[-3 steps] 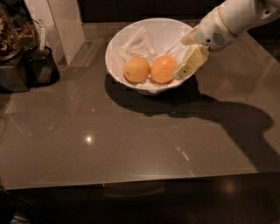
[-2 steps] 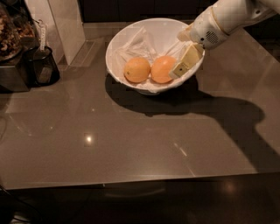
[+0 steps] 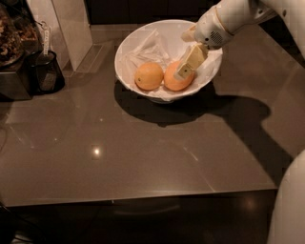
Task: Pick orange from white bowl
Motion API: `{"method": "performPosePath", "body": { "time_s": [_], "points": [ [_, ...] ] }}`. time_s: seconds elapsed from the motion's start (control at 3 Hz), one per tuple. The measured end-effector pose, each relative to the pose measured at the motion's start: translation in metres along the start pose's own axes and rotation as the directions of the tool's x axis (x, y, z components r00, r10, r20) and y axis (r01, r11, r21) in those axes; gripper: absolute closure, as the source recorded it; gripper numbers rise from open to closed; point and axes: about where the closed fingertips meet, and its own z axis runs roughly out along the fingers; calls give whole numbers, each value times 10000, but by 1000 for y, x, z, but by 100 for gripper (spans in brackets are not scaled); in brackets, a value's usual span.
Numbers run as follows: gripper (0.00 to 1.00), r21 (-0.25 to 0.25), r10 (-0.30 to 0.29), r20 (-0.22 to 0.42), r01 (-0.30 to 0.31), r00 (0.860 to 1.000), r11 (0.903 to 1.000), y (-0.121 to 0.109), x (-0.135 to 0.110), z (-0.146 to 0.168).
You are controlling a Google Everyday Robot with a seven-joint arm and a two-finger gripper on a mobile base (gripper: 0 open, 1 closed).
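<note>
The gripper (image 3: pixel 187 66) hung inside the white bowl (image 3: pixel 125 47), on its right side, slanting down and to the left from the wrist, with its cream tip lying across the upper right face of the orange (image 3: pixel 169 79). It was spread wide, not closed or pinching the fruit. The orange sat low in the bowl, right of centre, directly under and behind the gripper's tip, so that part of its right side was covered. Just beside it on the left, touching or nearly so, lay a paler fruit (image 3: pixel 148 76) with a dark stem dot facing forward. Crumpled white paper (image 3: pixel 147 45) lined the bowl behind and under both fruits. The white arm (image 3: pixel 233 14) reached in from the upper right corner, over the bowl's far right rim. The bowl stood towards the back of a glossy brown table (image 3: pixel 143 157), and dark shadows of bowl and arm ran across the surface to the right. Well apart at the left edge stood a dark cup (image 3: pixel 47 71) with an appliance (image 3: pixel 14 62) beside it.
</note>
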Motion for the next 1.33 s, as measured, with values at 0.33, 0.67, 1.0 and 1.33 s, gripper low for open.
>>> {"method": "performPosePath", "body": {
  "time_s": [0.33,0.67,1.0,1.33],
  "points": [
    [12,-224,278,-130,-281,9995,9994,-8,12,20],
    [15,-567,716,-296,-732,9970,9957,-10,31,36],
    [14,-923,1040,-466,-1079,9935,9899,-7,46,49],
    [32,-929,1045,-468,-1085,9934,9898,-7,44,47]
  ]
}}
